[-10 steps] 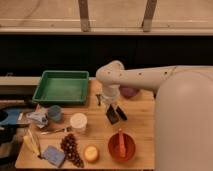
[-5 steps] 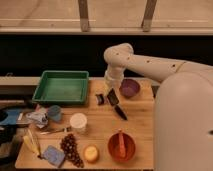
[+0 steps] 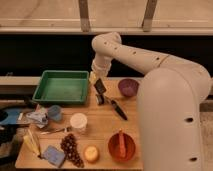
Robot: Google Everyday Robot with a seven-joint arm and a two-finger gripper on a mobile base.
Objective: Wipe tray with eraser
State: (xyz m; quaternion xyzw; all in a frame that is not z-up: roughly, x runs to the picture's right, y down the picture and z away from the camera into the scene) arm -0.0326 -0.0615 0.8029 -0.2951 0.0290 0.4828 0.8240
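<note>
no brand or lettering can be read on anything here; the crumpled packet [image 3: 38, 116] at the left edge of the desk [image 3: 100, 131] is too blurred to show any print. the tool [image 3: 98, 82] hangs below the bent wrist of the white arm, just off the right rim of the green tray [image 3: 62, 90], and it is clenched on the eraser [image 3: 101, 88], a small black block held tilted between the tray and the purple bowl [image 3: 128, 87]. i cannot tell whether the eraser's lower end touches the wood. the tray sits at the back left of the desk with its floor bare. the black-handled knife [image 3: 118, 109] lies at a slant just right of the tool, nearer the front. a second ago the arm was stretched low over the middle of the desk with the tool down near the knife; half a second ago the arm had swung upright; now the tool and eraser sit further left and a little higher, closer to the tray's rim. the white cup [image 3: 78, 121], blue cup [image 3: 54, 112], grapes [image 3: 71, 149], blue sponge [image 3: 53, 155] and orange bowl [image 3: 121, 147] lie where they did.
</note>
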